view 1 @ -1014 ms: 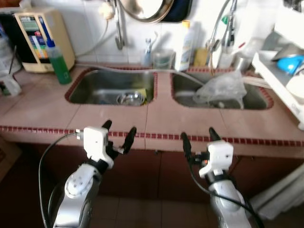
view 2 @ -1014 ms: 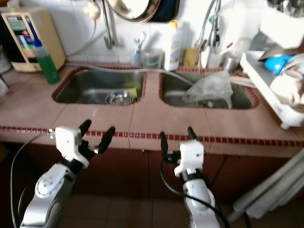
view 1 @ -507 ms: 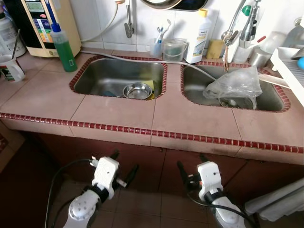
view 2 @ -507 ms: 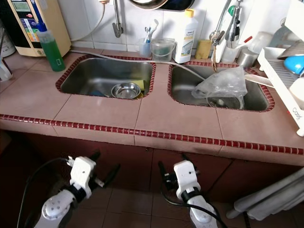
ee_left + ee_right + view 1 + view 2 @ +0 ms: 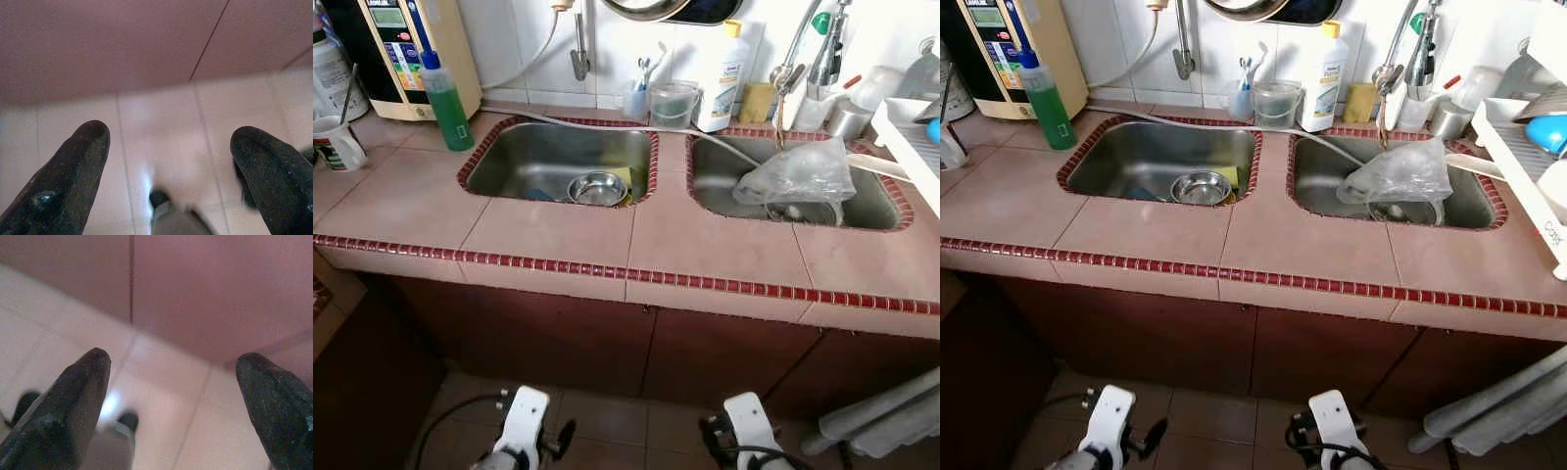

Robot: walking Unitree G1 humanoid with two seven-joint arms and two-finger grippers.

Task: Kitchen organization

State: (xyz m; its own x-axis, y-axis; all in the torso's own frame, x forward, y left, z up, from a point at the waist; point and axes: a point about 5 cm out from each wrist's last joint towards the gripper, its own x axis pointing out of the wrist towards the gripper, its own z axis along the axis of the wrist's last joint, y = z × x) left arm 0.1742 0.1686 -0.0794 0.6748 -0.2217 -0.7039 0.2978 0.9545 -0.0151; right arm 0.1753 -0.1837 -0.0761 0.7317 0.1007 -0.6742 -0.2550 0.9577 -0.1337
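A tiled counter (image 5: 558, 235) holds two steel sinks. A small steel bowl (image 5: 597, 188) and a yellow sponge (image 5: 623, 176) lie in the left sink (image 5: 509, 162). A crumpled clear plastic bag (image 5: 798, 174) lies in the right sink (image 5: 871, 206). Both arms hang low before the dark red cabinet doors (image 5: 568, 338). My left gripper (image 5: 171, 142) is open over the floor tiles, with nothing between its fingers. My right gripper (image 5: 173, 367) is also open and holds nothing. Both appear at the bottom of the head views, left gripper (image 5: 543, 446) and right gripper (image 5: 729, 446).
On the counter stand a green soap bottle (image 5: 445, 93), a water purifier (image 5: 396, 39), a cup (image 5: 335, 142), a white bottle (image 5: 731, 64) and a clear tub (image 5: 673, 100). A white dish rack (image 5: 915, 137) sits at the right. Taps (image 5: 822, 49) rise behind the right sink.
Both arms have dropped from the counter's front edge to in front of the cabinet doors, fingers still apart. The camera has shifted, so the counter now sits higher and sharper in view.
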